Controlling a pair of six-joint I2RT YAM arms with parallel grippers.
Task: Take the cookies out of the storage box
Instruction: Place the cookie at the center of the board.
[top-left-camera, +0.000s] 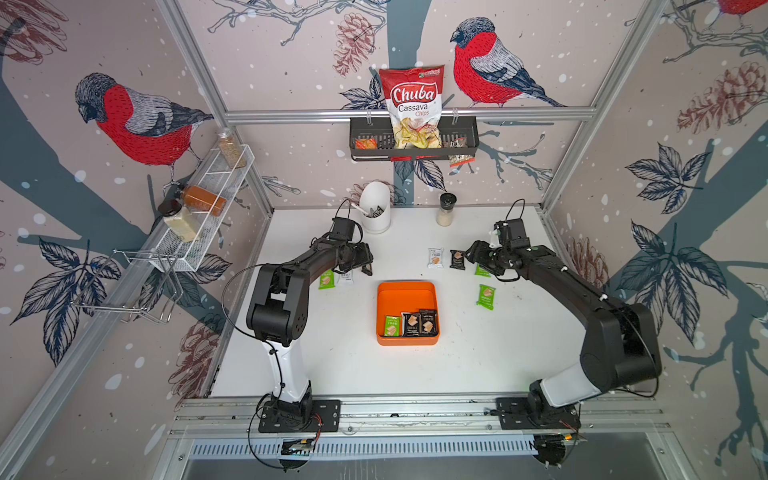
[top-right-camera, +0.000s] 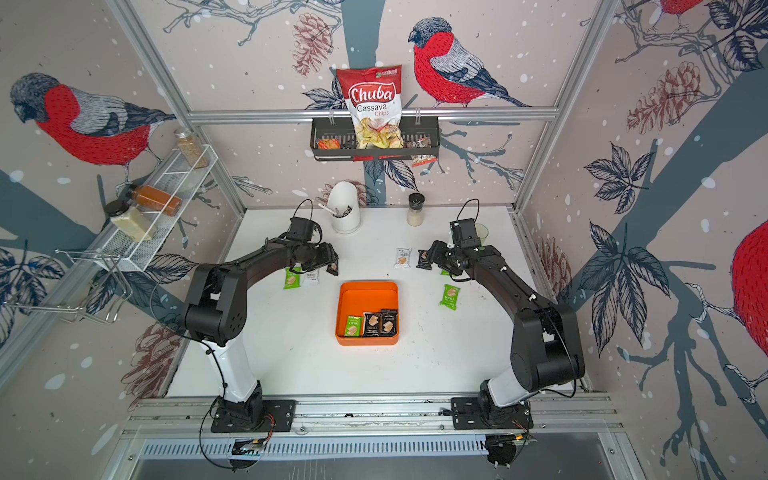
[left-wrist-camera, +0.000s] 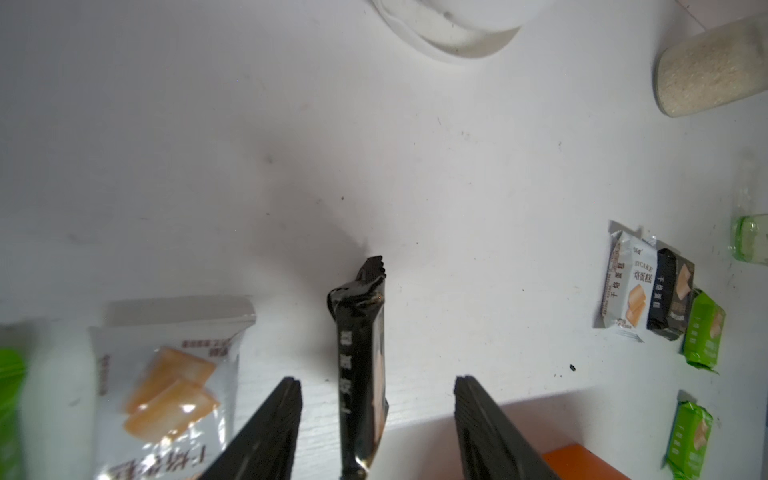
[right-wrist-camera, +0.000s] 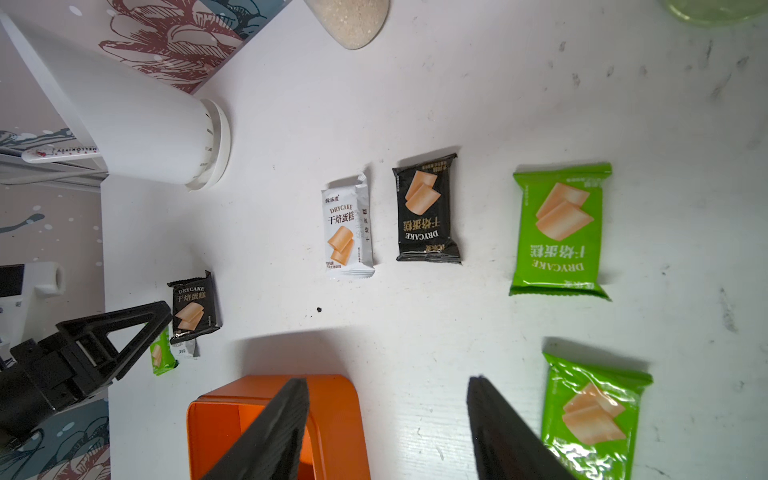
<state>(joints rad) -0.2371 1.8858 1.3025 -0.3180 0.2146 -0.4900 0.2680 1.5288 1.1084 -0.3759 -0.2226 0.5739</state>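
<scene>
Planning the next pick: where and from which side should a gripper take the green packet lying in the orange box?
Pinch the green packet by its far end, coming down from above over the bare far half of the storage box. Its near end lies at the near wall and a black packet crowds one long edge, so that end looks freest.

Both top views are looking down from high over the front edge, taking in the whole table (top-left-camera: 332, 365) — nearly the same picture, slightly shifted sideways. The wrist cameras are riding low and close over it, facing roughly rearward; both are catching a corner of the storage box (right-wrist-camera: 336, 415) and the same cookies (right-wrist-camera: 426, 210).
</scene>
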